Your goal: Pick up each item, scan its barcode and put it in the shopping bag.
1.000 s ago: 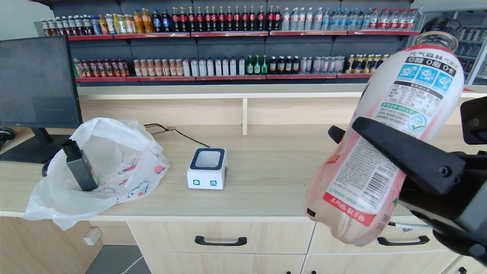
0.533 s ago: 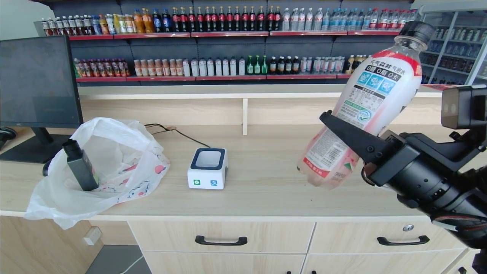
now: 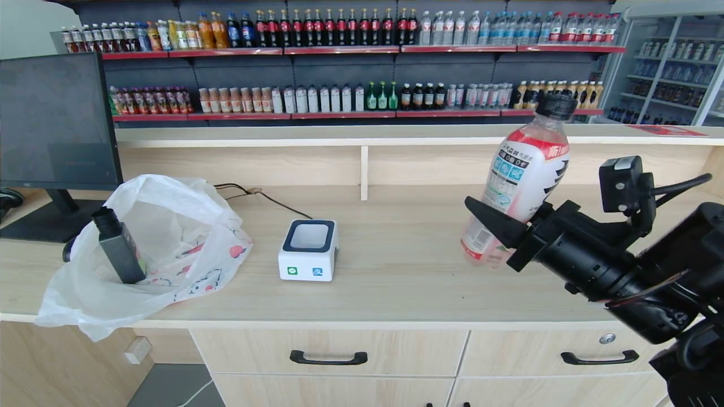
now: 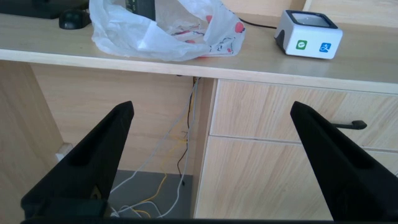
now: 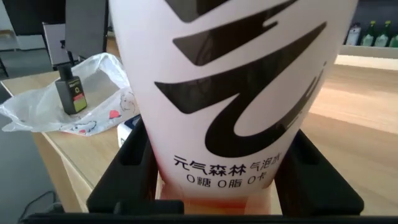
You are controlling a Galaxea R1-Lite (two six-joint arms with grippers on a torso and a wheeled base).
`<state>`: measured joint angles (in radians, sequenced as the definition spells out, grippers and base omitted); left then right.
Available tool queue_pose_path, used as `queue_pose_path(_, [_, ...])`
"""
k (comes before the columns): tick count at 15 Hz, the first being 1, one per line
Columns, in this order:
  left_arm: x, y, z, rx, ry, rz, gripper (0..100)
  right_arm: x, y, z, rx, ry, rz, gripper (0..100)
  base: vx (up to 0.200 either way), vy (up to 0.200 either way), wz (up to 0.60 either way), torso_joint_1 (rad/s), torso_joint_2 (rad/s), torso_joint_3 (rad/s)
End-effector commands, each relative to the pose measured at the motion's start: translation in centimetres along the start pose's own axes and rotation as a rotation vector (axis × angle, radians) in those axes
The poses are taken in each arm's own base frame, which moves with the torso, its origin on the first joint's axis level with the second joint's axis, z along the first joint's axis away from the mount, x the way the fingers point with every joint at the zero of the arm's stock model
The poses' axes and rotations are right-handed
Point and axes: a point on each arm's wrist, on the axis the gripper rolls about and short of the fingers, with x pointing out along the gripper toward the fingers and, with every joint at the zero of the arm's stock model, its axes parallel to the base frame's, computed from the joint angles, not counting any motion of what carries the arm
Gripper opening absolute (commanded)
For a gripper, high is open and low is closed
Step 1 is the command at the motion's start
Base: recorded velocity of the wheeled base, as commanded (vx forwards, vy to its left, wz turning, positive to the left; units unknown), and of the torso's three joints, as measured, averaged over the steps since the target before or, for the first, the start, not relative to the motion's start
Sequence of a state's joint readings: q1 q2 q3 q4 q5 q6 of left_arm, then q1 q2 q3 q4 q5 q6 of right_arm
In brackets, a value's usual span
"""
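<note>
The right gripper (image 3: 493,227) was clamped around the lower half of the pink-and-white drink bottle (image 3: 526,169), with one finger pressed on each side of the label. It held the bottle to the right of the scanner (image 3: 308,250), over the wooden counter (image 3: 396,282). The bottle was nearly upright, its black cap tipped slightly away from the scanner. In the head view the far finger was hidden behind the bottle. The bottle's base was clear of the counter.

The left gripper (image 4: 211,109) had its jaws spread wide and held nothing. It sat higher than the counter top, facing the cabinet front below the counter.

The shopping bag (image 3: 169,226) lay open to the left of the scanner. A dark bottle (image 3: 119,246) stood inside it, its foot in plain view. The scanner stood between the bag and the gripped bottle, which was well apart from the bag.
</note>
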<state>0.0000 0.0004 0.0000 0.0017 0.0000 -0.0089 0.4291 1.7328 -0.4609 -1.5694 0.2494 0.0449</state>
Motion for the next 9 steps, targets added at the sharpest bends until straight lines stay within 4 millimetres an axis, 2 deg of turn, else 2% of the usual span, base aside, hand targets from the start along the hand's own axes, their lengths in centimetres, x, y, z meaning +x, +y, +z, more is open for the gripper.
queue_pose_path(1, [0.0, 0.0, 0.0, 0.000, -0.001, 0.000, 100, 1.7, -1.0, 0.2, -0.079, -0.041, -0.016, 0, 0.000, 0.000, 0.00, 0.000, 0.00, 0.000])
queue_pose_path(3, [0.0, 0.0, 0.0, 0.000, -0.001, 0.000, 100, 1.8, -1.0, 0.3, -0.135, -0.046, -0.020, 0, 0.000, 0.000, 0.00, 0.000, 0.00, 0.000])
queue_pose_path(4, [0.0, 0.0, 0.0, 0.000, -0.001, 0.000, 100, 2.1, -1.0, 0.4, -0.165, -0.052, -0.100, 0, 0.000, 0.000, 0.00, 0.000, 0.00, 0.000])
queue_pose_path(6, [0.0, 0.0, 0.0, 0.000, -0.001, 0.000, 100, 2.3, 0.2, -0.6, -0.138, -0.018, -0.192, 0, 0.000, 0.000, 0.00, 0.000, 0.00, 0.000])
queue_pose_path(9, [0.0, 0.0, 0.0, -0.002, -0.001, 0.000, 100, 2.0, 0.6, -1.0, -0.128, 0.006, -0.201, 0, -0.200, 0.000, 0.00, 0.007, 0.01, 0.004])
